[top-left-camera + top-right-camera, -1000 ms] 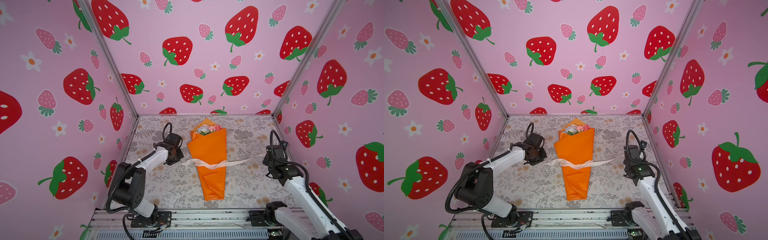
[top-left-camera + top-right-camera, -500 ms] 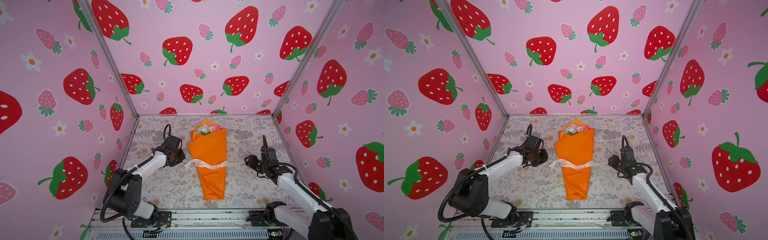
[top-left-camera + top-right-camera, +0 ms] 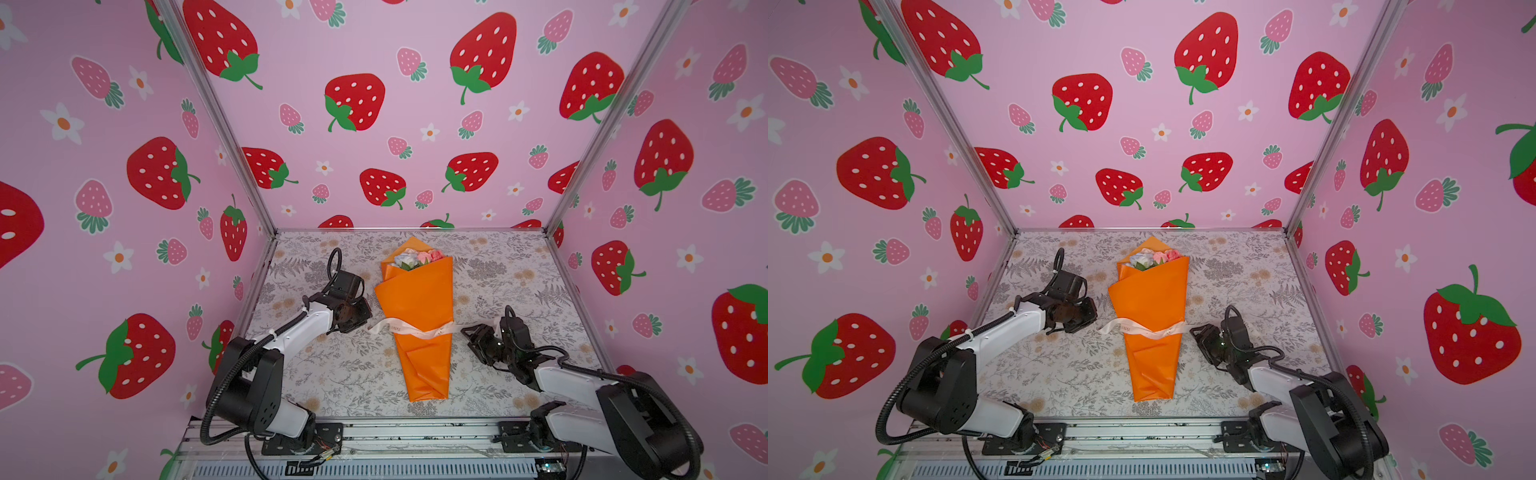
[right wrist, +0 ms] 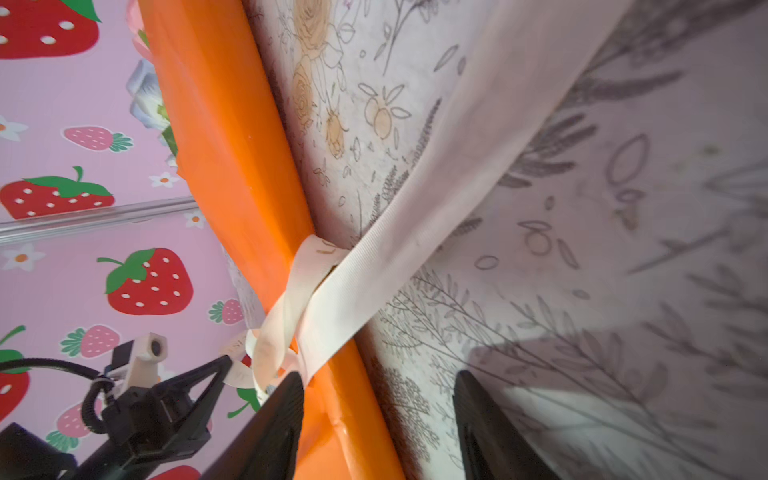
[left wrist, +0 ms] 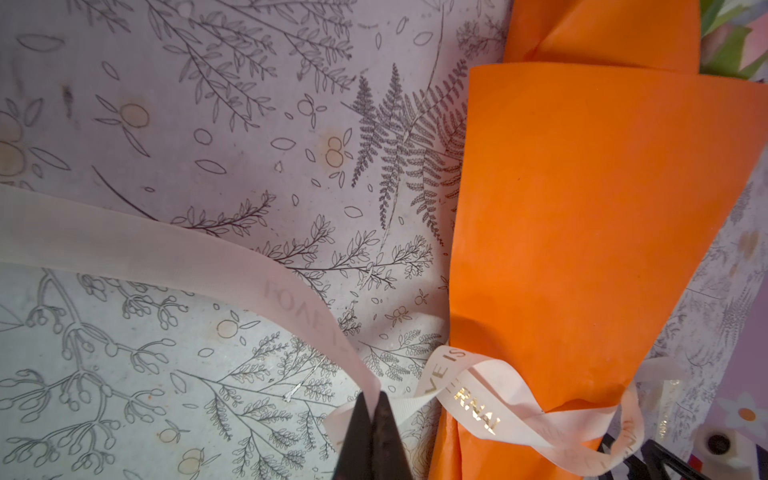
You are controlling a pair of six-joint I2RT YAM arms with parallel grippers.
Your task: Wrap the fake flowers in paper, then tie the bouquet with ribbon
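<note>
The bouquet of fake flowers (image 3: pixel 419 307) (image 3: pixel 1150 307) lies in orange paper on the table's middle, with white and pink roses (image 3: pixel 417 257) at its far end. A cream ribbon (image 3: pixel 409 330) (image 3: pixel 1142 329) crosses over itself round its narrow part. My left gripper (image 3: pixel 365 320) (image 3: pixel 1092 318) (image 5: pixel 372 399) is shut on the ribbon's (image 5: pixel 208 253) left tail, just left of the paper (image 5: pixel 582 249). My right gripper (image 3: pixel 467 332) (image 3: pixel 1196 332) (image 4: pixel 378 376) stands open at the bouquet's right edge (image 4: pixel 232 166). The ribbon's right tail (image 4: pixel 415 208) runs past it, not between its fingers.
The floral-print table (image 3: pixel 332 374) is boxed in by pink strawberry walls (image 3: pixel 374 124) on three sides. An aluminium rail (image 3: pixel 415 432) with both arm bases runs along the front edge.
The right arm has come down from its raised pose and moved left to the bouquet's side, and its jaws have opened. The ribbon's right tail shows shorter. The left gripper has stayed shut on the ribbon.
</note>
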